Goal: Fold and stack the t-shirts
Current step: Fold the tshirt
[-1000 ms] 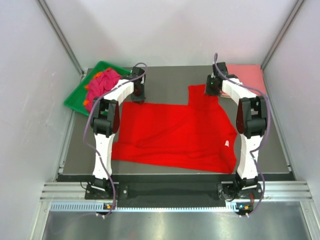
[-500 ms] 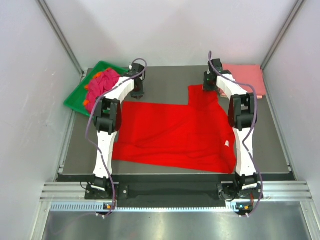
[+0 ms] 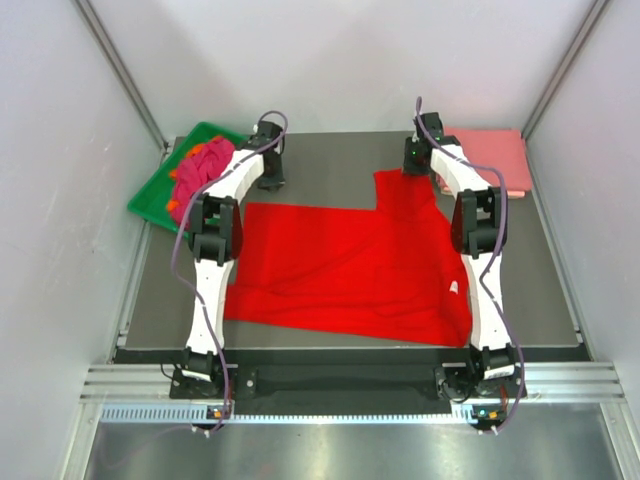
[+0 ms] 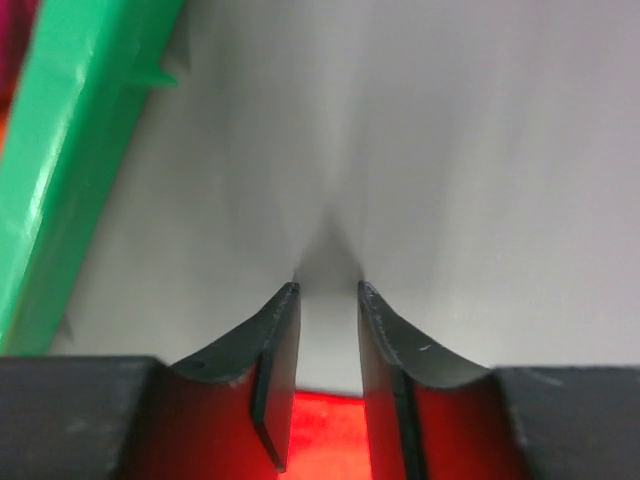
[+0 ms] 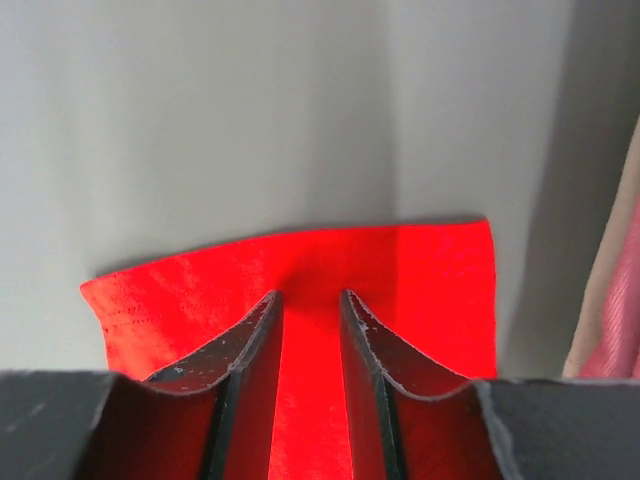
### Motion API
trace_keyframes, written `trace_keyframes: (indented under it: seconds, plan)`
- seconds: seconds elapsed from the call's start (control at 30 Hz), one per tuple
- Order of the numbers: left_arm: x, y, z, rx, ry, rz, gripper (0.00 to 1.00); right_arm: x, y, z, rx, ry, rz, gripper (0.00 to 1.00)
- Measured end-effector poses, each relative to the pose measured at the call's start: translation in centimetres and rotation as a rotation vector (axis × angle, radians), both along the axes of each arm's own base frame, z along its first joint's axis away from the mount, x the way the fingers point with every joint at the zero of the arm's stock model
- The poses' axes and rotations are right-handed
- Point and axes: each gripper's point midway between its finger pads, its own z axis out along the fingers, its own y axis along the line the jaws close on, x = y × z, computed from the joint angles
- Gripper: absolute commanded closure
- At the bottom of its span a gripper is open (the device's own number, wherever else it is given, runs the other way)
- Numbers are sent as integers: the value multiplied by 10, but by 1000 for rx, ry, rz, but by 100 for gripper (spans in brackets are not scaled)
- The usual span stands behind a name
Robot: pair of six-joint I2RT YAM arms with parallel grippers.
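A bright red t-shirt (image 3: 350,260) lies spread flat on the dark table, its white neck label (image 3: 455,288) near the right front. My left gripper (image 3: 268,172) sits just beyond the shirt's far left edge. In the left wrist view that gripper (image 4: 328,288) is open, with bare table between the tips and red cloth (image 4: 325,435) lower down. My right gripper (image 3: 416,163) hovers over the far sleeve. In the right wrist view its jaws (image 5: 308,295) stand slightly apart, with the flat red sleeve (image 5: 420,270) showing between them.
A green tray (image 3: 150,195) at the back left holds bunched magenta and orange shirts (image 3: 205,165); its rim (image 4: 60,150) lies close to my left gripper. A folded salmon pink shirt (image 3: 490,150) lies at the back right, its edge (image 5: 615,320) beside the sleeve. White walls enclose the table.
Both grippers have moved farther toward the back of the table. The left one has come off the shirt's far edge with its jaws wider. The red shirt has barely shifted.
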Motion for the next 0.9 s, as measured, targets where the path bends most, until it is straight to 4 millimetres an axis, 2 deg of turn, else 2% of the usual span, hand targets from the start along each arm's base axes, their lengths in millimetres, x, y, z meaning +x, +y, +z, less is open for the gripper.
trace_keyframes:
  seconds: [0.13,0.27,0.37,0.47,0.57,0.6,0.63,0.67,0.77,0.83,0.9]
  plan:
    - [-21,-1,8,-13,33,-28,59,-4,1,2,11,-6,-5,68]
    - [-40,1,38,-7,23,-58,57,-8,0,17,13,-19,-4,66]
    - [-49,1,63,-6,1,-73,57,-12,-1,43,16,-47,-1,66]
    - [-67,0,79,-14,-4,-85,57,-31,-5,74,13,-50,-9,67]
    - [-96,-4,82,-26,16,-110,56,-64,-15,99,3,-33,-42,67]
    - [-107,-5,73,-30,43,-119,56,-85,-20,104,-2,-16,-61,68]
    - [-120,-12,77,-44,41,-143,57,-102,-24,106,-7,5,-70,68]
    - [-132,-19,72,-60,63,-166,57,-128,-29,106,-13,36,-83,67]
    - [-149,-37,60,-97,107,-220,57,-189,-45,95,-38,116,-112,67]
    - [-153,-50,52,-115,128,-252,57,-223,-58,79,-49,162,-132,66]
    - [-153,-58,44,-125,143,-270,57,-249,-76,61,-58,215,-164,66]
